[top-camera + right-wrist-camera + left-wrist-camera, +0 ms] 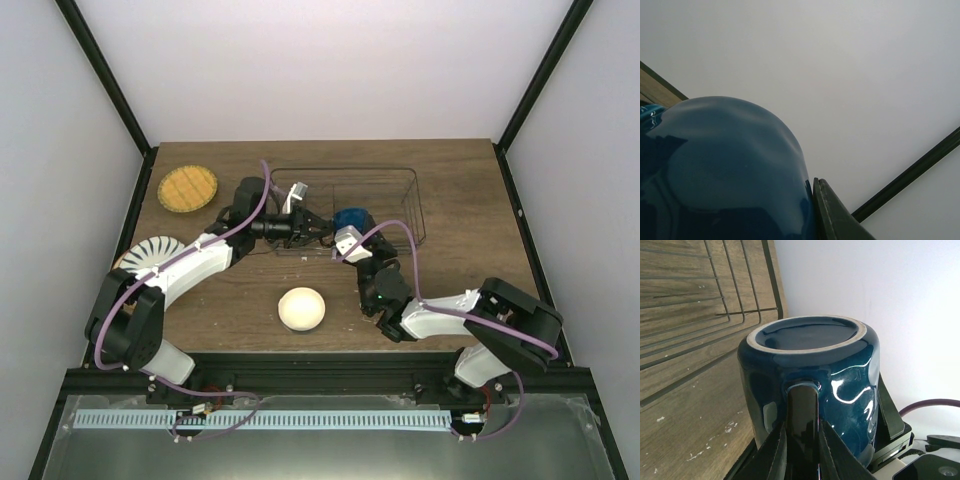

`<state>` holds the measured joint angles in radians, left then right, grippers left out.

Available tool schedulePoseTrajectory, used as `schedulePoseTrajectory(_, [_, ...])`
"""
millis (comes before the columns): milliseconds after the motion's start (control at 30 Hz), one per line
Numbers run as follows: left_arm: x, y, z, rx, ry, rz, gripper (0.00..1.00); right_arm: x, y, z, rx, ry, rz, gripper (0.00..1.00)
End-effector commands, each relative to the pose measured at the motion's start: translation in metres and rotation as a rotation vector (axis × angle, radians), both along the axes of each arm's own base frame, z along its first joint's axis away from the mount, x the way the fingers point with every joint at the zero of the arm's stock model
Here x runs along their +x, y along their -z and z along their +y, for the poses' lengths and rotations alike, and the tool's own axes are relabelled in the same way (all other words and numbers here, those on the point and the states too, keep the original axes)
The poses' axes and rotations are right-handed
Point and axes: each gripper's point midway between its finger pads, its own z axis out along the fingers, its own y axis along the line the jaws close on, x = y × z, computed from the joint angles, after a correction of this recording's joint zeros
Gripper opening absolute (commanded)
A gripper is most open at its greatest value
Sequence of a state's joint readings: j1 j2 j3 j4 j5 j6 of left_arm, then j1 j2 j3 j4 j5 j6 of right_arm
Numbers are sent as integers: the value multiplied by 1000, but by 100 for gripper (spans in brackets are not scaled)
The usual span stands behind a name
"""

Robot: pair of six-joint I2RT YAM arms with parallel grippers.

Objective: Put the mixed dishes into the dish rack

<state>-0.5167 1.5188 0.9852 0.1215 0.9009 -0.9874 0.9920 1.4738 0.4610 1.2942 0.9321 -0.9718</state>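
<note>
The dark blue cup is held over the near side of the grey wire dish rack. My left gripper is shut on the cup's handle, with a finger on each side of it. My right gripper grips the cup's body; one finger presses its side. The cup's unglazed base ring faces toward the left wrist camera. The orange-yellow plate, the striped plate and the cream bowl lie on the table. The tan plate is not clearly visible.
The rack's wire floor lies beyond the cup in the left wrist view. The black frame posts stand at the table's back corners. The two arms meet close together in front of the rack.
</note>
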Motion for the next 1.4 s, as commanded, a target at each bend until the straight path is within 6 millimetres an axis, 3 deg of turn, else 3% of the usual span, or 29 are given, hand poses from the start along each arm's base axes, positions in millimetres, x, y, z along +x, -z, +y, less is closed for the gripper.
schedulePoseTrajectory(0, [-15, -22, -7, -23, 95, -179, 0, -1, -11, 4, 64, -16, -36, 1])
schedulePoseTrajectory(100, [-13, -26, -6, -10, 90, -210, 0, -1, -11, 3, 69, -10, -35, 3])
schedulePoseTrajectory(367, [-3, -40, -12, -35, 94, -285, 0, 4, -7, 1, 107, -25, 5, 22])
schedulePoseTrajectory(567, [1, -51, -18, -97, 103, -301, 0, 11, -3, -8, 144, -17, 10, 24])
schedulePoseTrajectory(800, [6, -58, -19, -128, 95, -317, 0, 11, -2, -13, 156, -8, 3, 46])
schedulePoseTrajectory(1000, [18, -72, -12, -171, 59, -348, 0, 8, 9, -14, 169, -35, 48, 59])
schedulePoseTrajectory(1367, [48, -69, 8, -154, -11, -357, 0, -1, -5, -38, 205, 36, 4, 74])
